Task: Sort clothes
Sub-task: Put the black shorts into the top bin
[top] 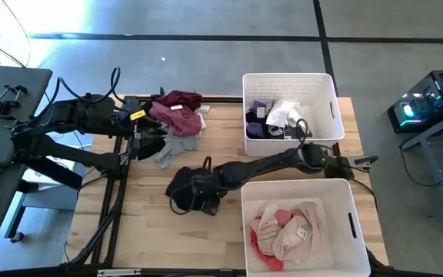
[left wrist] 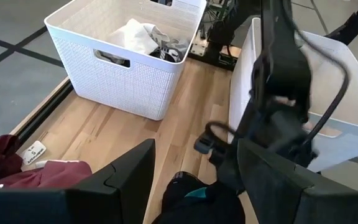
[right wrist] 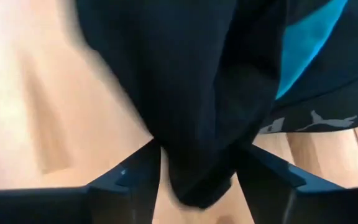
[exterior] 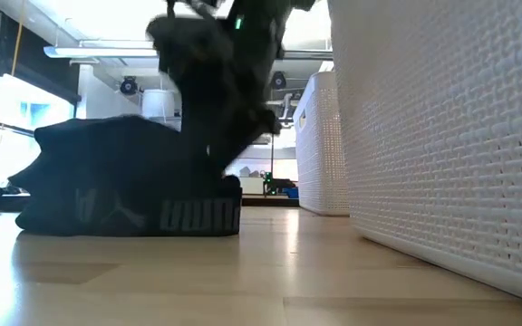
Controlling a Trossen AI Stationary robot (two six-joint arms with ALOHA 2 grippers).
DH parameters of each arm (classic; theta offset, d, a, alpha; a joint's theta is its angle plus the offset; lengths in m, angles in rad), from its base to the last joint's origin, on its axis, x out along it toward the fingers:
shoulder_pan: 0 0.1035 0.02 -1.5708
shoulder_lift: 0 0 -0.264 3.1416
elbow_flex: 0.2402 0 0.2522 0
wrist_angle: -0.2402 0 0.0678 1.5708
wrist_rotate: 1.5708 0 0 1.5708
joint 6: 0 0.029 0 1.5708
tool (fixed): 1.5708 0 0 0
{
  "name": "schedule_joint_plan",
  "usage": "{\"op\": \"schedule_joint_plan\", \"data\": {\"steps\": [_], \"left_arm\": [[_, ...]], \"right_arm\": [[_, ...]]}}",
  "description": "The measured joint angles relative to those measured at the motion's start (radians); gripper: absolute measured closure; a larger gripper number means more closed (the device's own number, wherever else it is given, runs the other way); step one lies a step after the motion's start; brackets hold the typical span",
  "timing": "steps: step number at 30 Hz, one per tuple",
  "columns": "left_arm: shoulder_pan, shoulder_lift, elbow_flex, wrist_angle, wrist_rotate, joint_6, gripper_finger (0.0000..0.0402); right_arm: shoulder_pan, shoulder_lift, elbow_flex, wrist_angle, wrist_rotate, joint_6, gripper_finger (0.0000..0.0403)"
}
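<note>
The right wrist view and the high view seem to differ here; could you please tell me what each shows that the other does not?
Only the right wrist view shows the black fabric garment pinched between the right gripper fingers, with its teal patch and grey printed band. Only the high view shows the two white plastic bins, the maroon and grey clothes pile and the left gripper by that pile. Both show the black garment on the wooden table.

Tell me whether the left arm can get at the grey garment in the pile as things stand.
Probably yes. The left gripper sits open at the pile's edge, and the grey garment lies on the near side with the maroon garment over only its upper part. The right gripper is busy with the black garment, clear of that path.
</note>
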Motion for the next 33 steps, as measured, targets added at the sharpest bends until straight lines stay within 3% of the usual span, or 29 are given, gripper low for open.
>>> {"op": "schedule_joint_plan", "data": {"steps": [3, 7, 9, 12, 16, 18, 20, 23, 28, 33], "left_arm": [[0.000, 0.000, 0.000, 0.000, 0.000, 0.001, 0.0186], [0.000, 0.000, 0.000, 0.001, -0.001, 0.023, 0.0186], [0.000, 0.000, 0.000, 0.001, -0.001, 0.025, 0.0186], [0.000, 0.000, 0.000, 0.003, -0.001, 0.025, 0.0186], [0.000, 0.000, 0.000, 0.010, -0.002, 0.026, 0.0186], [0.000, 0.000, 0.000, 0.021, -0.003, 0.026, 0.0186], [0.000, 0.000, 0.000, 0.022, -0.003, 0.026, 0.0186], [0.000, -0.001, 0.000, 0.022, -0.004, 0.026, 0.0186], [0.000, -0.003, 0.000, 0.027, -0.032, 0.027, 0.0186], [0.000, -0.003, 0.000, 0.036, -0.055, 0.028, 0.0186]], "right_arm": [[0.000, 0.040, 0.000, 0.016, 0.011, 0.029, 0.0253], [-0.004, 0.051, 0.000, 0.031, -0.002, 0.079, 0.0362], [-0.007, 0.041, 0.012, 0.009, -0.025, 0.079, 0.0388], [-0.013, 0.025, 0.119, -0.090, -0.037, 0.072, 0.0385], [-0.025, -0.005, 0.369, -0.179, -0.090, 0.000, 0.0398], [-0.025, -0.111, 0.286, -0.007, -0.064, 0.000, 0.0396], [-0.016, -0.196, 0.207, 0.137, 0.062, 0.018, 0.0398], [0.006, -0.284, 0.140, 0.202, 0.215, -0.012, 0.0400], [0.010, -0.289, 0.096, 0.251, 0.245, -0.084, 0.0401], [0.006, -0.296, 0.155, 0.520, 0.331, -0.301, 0.0401]]}}
